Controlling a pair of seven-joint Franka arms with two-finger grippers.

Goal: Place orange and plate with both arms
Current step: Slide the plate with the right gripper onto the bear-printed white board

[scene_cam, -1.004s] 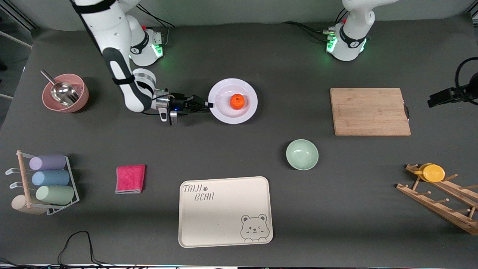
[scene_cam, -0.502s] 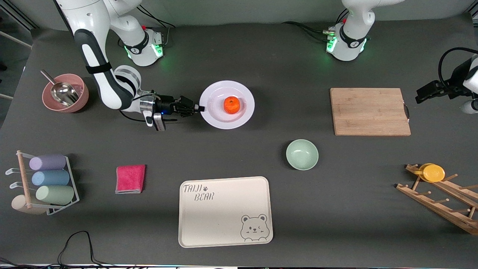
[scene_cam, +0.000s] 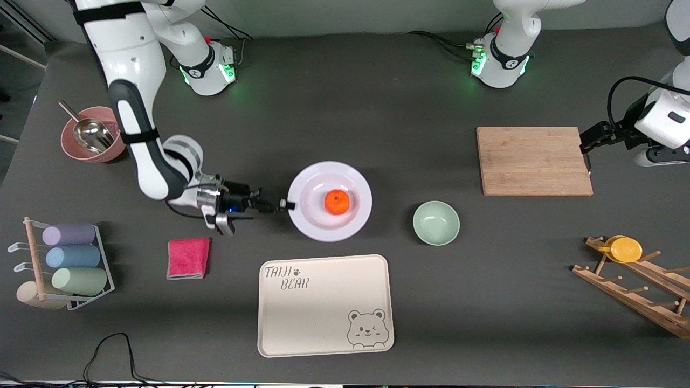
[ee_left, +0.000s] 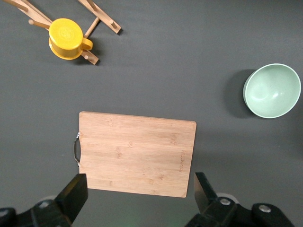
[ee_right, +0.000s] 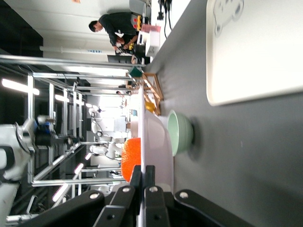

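Observation:
The white plate (scene_cam: pixel 314 218) carries the orange (scene_cam: pixel 337 202) at its middle. My right gripper (scene_cam: pixel 284 205) is shut on the plate's rim, on the side toward the right arm's end, and holds it level over the table's middle beside the green bowl. In the right wrist view the plate (ee_right: pixel 155 137) shows edge-on between the shut fingers of my right gripper (ee_right: pixel 143 177), with the orange (ee_right: pixel 131 158) on it. My left gripper (scene_cam: pixel 586 141) is open and empty, up over the end of the wooden cutting board (scene_cam: pixel 533 160); in the left wrist view my left gripper (ee_left: pixel 138 191) is over the board (ee_left: pixel 137 153).
A pale green bowl (scene_cam: pixel 436 222) stands next to the plate. The cream bear tray (scene_cam: pixel 325 304) lies nearer the camera. A pink cloth (scene_cam: pixel 188 257), a cup rack (scene_cam: pixel 64 258), a pink bowl with a scoop (scene_cam: pixel 94 134), and a wooden rack with a yellow cup (scene_cam: pixel 625 249) stand around.
My right gripper has carried the plate with the orange toward the front camera, toward the tray. My left arm has swung in over the cutting board's end.

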